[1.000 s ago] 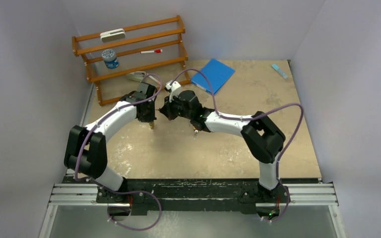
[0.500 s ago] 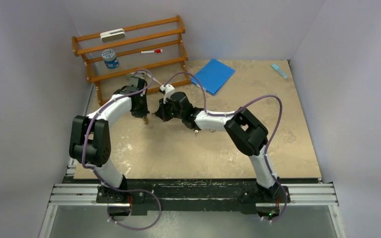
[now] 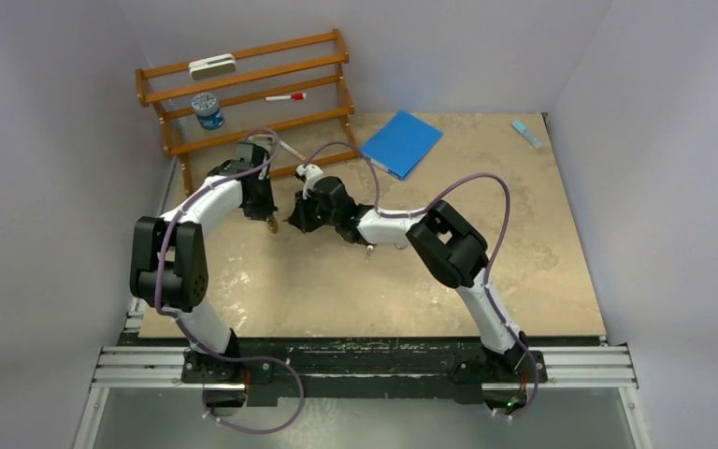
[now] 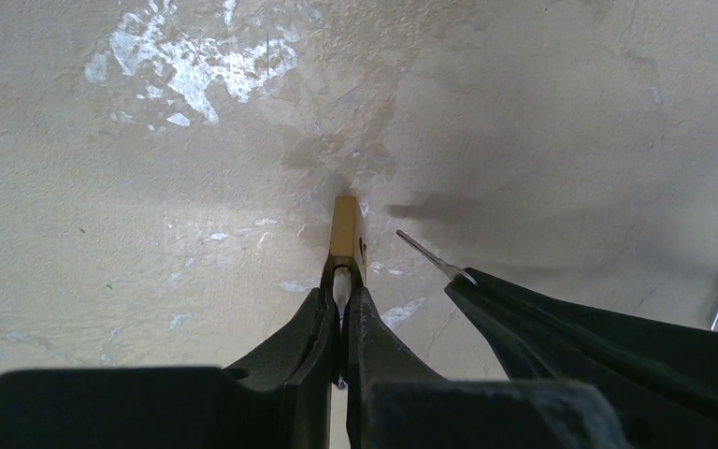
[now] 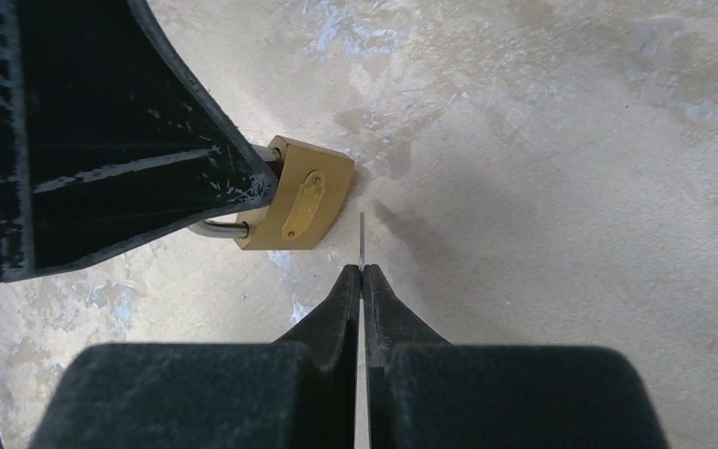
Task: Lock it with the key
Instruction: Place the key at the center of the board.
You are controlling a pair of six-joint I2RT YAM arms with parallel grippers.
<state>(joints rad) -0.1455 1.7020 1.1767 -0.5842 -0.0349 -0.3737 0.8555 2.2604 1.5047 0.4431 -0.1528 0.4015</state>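
A wooden rack (image 3: 262, 74) stands at the far left of the surface (image 3: 337, 290). A flat white thing (image 3: 212, 65) lies on its top shelf. A red pen (image 3: 285, 96) lies on a lower shelf. A small blue and white jar (image 3: 208, 110) sits at the left end of the rack.

The surface is sandy brown with pale, scuffed patches. A blue folder (image 3: 402, 141) lies flat at the far side, to the right of the rack. A small light blue thing (image 3: 526, 133) lies in the far right corner. Plain pale walls stand on the left, the far side and the right.

The two arms meet at the left middle of the surface, on the near side of the rack. The left gripper (image 4: 341, 285) is squeezed tight on the silver loop of a gold padlock (image 4: 345, 227). The gold body of the padlock sticks out past the fingertips, low over the surface. I cannot tell if it touches the surface.

The right gripper (image 5: 362, 273) is squeezed tight on a thin key (image 5: 362, 238). The key sticks out from between its fingertips. Its tip is just beside the padlock, on the right, and is not in it. The side of the padlock with the small gold flap faces the right gripper.
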